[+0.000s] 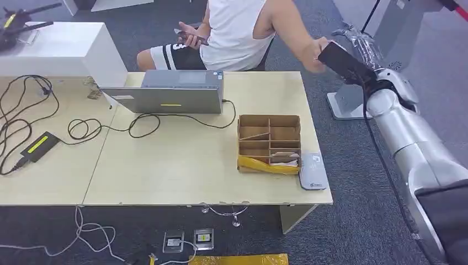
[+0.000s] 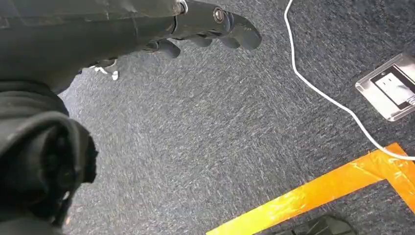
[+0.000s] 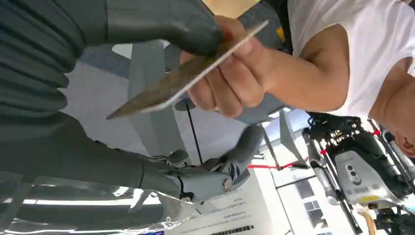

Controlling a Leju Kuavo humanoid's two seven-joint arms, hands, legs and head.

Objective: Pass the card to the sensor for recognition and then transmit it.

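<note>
While the right arm (image 1: pixel 411 138) reaches out past the far right corner of the table (image 1: pixel 165 171), a seated person (image 1: pixel 237 33) in a white top extends a hand (image 3: pixel 235 73) to meet it. On the table: a grey laptop (image 1: pixel 165 94), a divided cardboard box (image 1: pixel 269 141) near the right edge, and the flat grey sensor (image 1: pixel 312 171) just beside the box at the table's edge. Right hand (image 3: pixel 195 29) pinches the card (image 3: pixel 186 73) under its thumb; the person's fingers grip the same card from the other end. Card is off the table, well apart from the sensor. Left hand (image 2: pixel 205 29) hangs over carpet, fingers apparently open, holding nothing, though the view is partial.
</note>
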